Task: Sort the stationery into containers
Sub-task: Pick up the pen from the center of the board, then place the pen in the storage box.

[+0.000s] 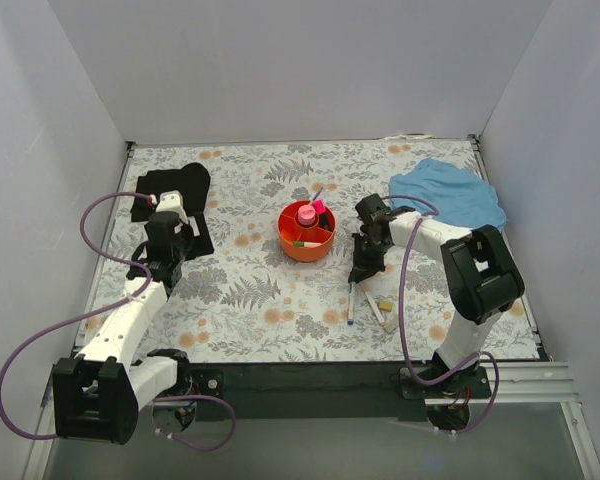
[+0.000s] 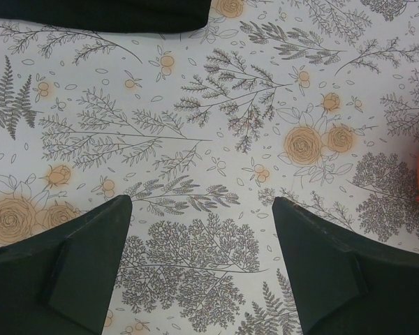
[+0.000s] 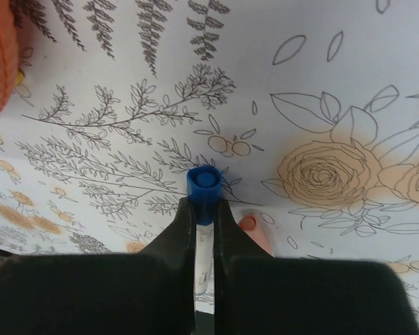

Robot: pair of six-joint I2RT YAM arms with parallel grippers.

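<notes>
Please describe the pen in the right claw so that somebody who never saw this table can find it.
Find the round orange tray in the middle of the flowered table; the right claw hangs just right of it. Between its fingers is a thin white pen. Its blue cap sets it apart from the items lying nearby.

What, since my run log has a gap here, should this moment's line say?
left gripper: open, empty, above the tablecloth | right gripper: shut on blue-capped pen | tray: pink bottle inside
</notes>
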